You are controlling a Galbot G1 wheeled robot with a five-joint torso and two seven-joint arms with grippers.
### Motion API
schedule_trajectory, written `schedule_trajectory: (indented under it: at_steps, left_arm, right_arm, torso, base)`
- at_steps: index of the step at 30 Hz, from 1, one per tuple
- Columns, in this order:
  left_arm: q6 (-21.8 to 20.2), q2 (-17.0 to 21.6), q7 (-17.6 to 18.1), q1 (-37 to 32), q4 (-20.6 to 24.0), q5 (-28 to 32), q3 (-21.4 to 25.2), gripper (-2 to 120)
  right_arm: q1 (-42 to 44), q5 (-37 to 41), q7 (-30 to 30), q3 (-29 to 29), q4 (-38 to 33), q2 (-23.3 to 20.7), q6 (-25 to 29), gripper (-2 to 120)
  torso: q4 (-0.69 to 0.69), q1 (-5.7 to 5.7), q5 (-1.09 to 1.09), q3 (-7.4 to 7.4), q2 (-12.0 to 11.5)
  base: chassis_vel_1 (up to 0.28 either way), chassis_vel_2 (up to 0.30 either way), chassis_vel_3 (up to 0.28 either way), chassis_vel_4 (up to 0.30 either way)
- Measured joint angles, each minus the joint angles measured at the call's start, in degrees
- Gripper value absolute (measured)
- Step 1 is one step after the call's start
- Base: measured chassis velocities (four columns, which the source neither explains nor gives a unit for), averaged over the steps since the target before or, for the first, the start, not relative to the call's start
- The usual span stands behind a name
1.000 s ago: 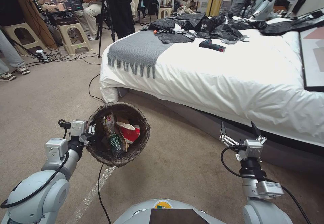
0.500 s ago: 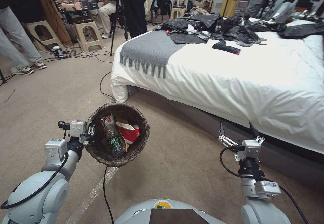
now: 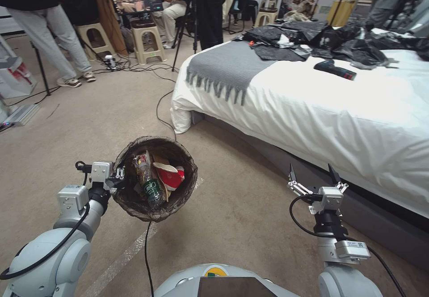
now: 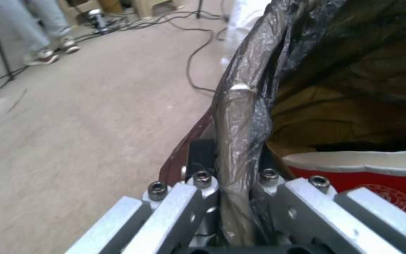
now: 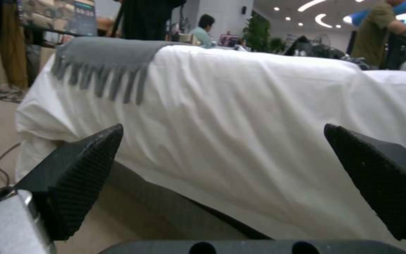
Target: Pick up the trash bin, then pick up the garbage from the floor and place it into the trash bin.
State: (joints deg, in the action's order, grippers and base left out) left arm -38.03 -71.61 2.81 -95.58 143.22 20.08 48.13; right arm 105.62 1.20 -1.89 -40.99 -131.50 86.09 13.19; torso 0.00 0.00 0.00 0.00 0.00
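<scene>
**Trash bin held up at our left side**

Trash bin (image 3: 154, 178), a small round bucket lined with a dark brown see-through bag, hangs above the beige carpet floor (image 3: 89, 122), gripped at its rim by our left pincer (image 3: 117, 176), whose fingers (image 4: 203, 183) clamp the bag-covered edge. Inside we see a green-labelled plastic bottle (image 3: 149, 183) and a red-and-white crumpled packet (image 3: 170, 174). Our right pincer (image 3: 313, 174) stands spread wide and holds nothing, near the white-sheeted bed (image 3: 321, 109) with its grey fringed throw (image 3: 228, 66).
</scene>
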Motion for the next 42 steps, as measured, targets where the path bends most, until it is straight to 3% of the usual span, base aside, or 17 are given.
schedule_trajectory:
  at_steps: [42]
  left_arm:
    - [-0.05,-0.39,0.13,-0.55,0.03,0.27,-0.09,0]
  right_arm:
    - [-0.01,0.55,-0.38,0.03,0.08,-0.61,-0.23,100]
  torso:
    - [0.0,0.0,0.0,0.0,0.0]
  base:
    - [0.087,0.085,0.086,0.087]
